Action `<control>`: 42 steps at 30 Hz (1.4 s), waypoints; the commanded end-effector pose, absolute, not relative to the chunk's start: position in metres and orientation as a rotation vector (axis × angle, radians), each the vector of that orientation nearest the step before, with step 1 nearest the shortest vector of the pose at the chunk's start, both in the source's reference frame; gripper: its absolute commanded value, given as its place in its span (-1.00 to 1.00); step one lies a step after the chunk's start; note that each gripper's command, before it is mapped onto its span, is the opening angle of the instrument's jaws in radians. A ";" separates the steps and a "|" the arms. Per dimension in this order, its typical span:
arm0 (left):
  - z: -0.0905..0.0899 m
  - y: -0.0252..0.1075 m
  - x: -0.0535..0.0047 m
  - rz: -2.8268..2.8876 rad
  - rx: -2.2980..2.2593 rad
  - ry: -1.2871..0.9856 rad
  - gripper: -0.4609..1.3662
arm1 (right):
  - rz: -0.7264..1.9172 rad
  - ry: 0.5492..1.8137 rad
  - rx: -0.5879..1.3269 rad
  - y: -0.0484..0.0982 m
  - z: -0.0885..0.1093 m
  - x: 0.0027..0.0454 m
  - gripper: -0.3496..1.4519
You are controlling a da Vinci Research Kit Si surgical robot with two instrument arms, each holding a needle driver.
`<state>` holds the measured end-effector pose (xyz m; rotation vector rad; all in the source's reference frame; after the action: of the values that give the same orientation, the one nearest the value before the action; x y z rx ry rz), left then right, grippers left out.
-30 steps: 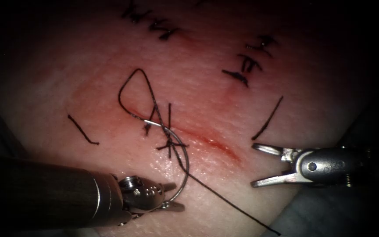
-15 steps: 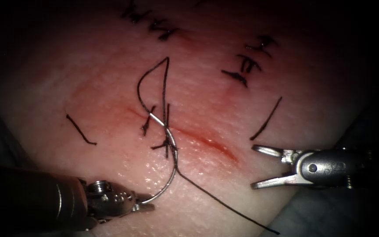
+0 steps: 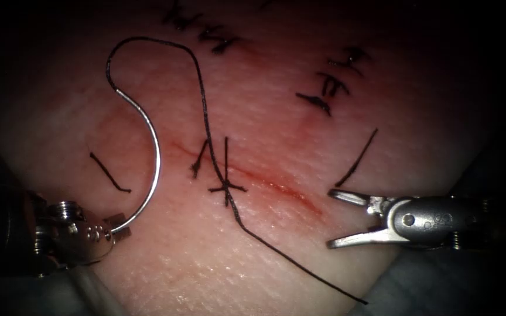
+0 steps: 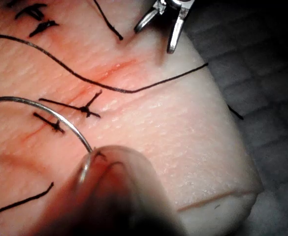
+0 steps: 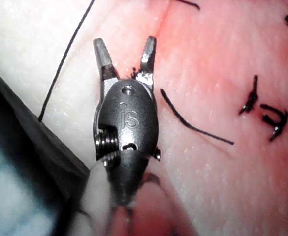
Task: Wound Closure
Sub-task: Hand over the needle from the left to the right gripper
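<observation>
Pale tissue (image 3: pixel 276 117) with red fluid (image 3: pixel 282 190) along its cut (image 3: pixel 265 184) lies under both of my tools in the endoscope view, with finished stitches (image 3: pixel 329 88) behind and cut ends of thread (image 3: pixel 109 172) lying loose. My left tool (image 3: pixel 118 229) has its jaws clamped on the needle (image 3: pixel 150 169) close to one end of its curve; a second ago the needle was still over the cut, and now it is away from it and arcs free over the left side. The thread (image 3: pixel 203 111) trails from its far end in a wide loop, crosses the cut at the knot (image 3: pixel 226 188), and runs off toward the lower right, so I judge this bite to be still to come. My right tool (image 3: pixel 336 217) sits right of the cut, jaws spread, holding nothing, where it was before. From my left wrist, the needle (image 4: pixel 45 108) sweeps above the tissue (image 4: pixel 173 142) into my jaws, the thread (image 4: pixel 109 87) crosses the cut (image 4: pixel 114 69), and the right tool (image 4: pixel 156 34) gapes beyond. From my right wrist, the right tool (image 5: pixel 125 56) hangs open over the tissue (image 5: pixel 208 98), with thread (image 5: pixel 65 64) beside it.
</observation>
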<state>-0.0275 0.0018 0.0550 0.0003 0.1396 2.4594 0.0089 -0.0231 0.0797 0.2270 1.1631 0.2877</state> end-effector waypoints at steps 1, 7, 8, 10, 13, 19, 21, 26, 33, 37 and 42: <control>0.055 0.002 -0.0276 2.451 -0.030 0.137 -0.88 | 0.316 1.154 0.244 -0.023 0.079 0.0087 0.58; 0.054 0.003 -0.0287 2.425 -0.041 0.143 -0.88 | 0.445 1.138 0.296 -0.021 0.077 0.0086 0.49; 0.054 0.004 -0.0293 2.425 -0.036 0.145 -0.88 | 0.478 1.128 0.305 -0.021 0.077 0.0087 0.45; 0.054 0.004 -0.0301 2.424 -0.030 0.150 -0.88 | 0.529 1.124 0.318 -0.020 0.075 0.0090 0.38; 0.055 0.003 -0.0318 2.426 -0.015 0.162 -0.88 | 0.599 1.122 0.320 -0.019 0.073 0.0099 0.28; 0.055 0.003 -0.0350 2.424 0.015 0.178 -0.88 | 0.642 1.121 0.318 -0.017 0.069 0.0124 0.29; 0.055 0.003 -0.0361 2.423 0.028 0.183 -0.88 | 0.653 1.121 0.315 -0.017 0.068 0.0135 0.30; 0.055 0.003 -0.0388 2.432 0.057 0.198 -0.88 | 0.638 1.115 0.279 -0.015 0.067 0.0160 0.30; 0.056 0.002 -0.0405 2.439 0.076 0.213 -0.88 | 0.662 1.076 0.211 -0.014 0.066 0.0187 0.30; 0.056 0.002 -0.0406 2.444 0.076 0.219 -0.88 | 0.666 1.021 0.189 -0.013 0.067 0.0204 0.30; 0.055 0.002 -0.0406 2.447 0.076 0.221 -0.88 | 0.668 0.960 0.170 -0.012 0.067 0.0216 0.31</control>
<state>-0.0406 0.0021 0.0555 0.0772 0.2260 2.4448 0.0221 -0.0121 0.0677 0.1704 0.9399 0.6729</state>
